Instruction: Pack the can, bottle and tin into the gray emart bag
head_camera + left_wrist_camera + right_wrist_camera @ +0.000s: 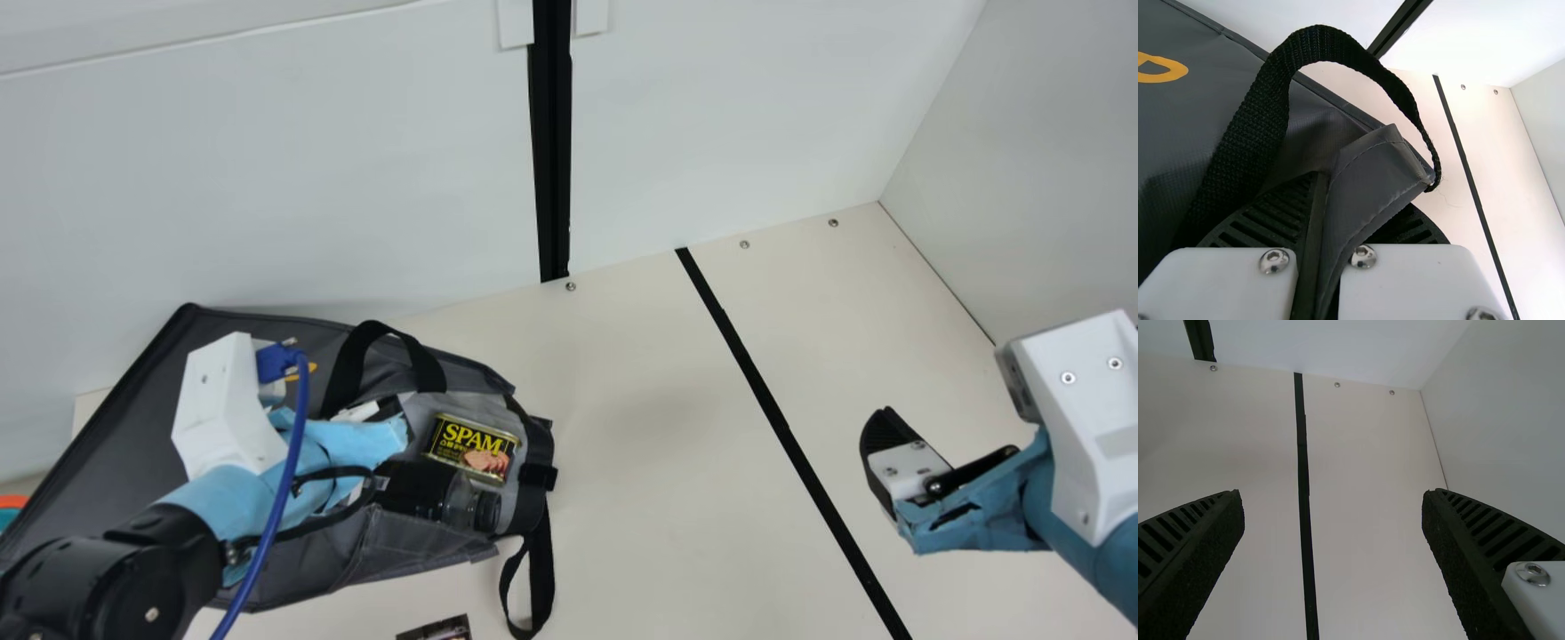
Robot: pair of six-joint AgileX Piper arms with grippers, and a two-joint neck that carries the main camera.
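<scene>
The gray bag [449, 366] lies on its side at the left, its mouth toward the middle of the table. Inside the mouth rest the yellow-lettered tin [473, 447] and, beside it, a dark bottle [431, 491] with a black cap. My left gripper [396, 427] is over the bag's opening; in the left wrist view my left gripper [1318, 220] is shut on a fold of the bag's edge [1371, 167], next to the black handle [1315, 47]. Over the right of the table is my right gripper [889, 462]; its fingers stand wide apart with nothing between them in the right wrist view [1333, 513].
A black strap [540, 578] hangs from the bag onto the table [640, 498]. A small dark printed item [436, 629] lies at the near edge. A black line [773, 409] crosses the table, and white walls [311, 178] stand behind and at the right.
</scene>
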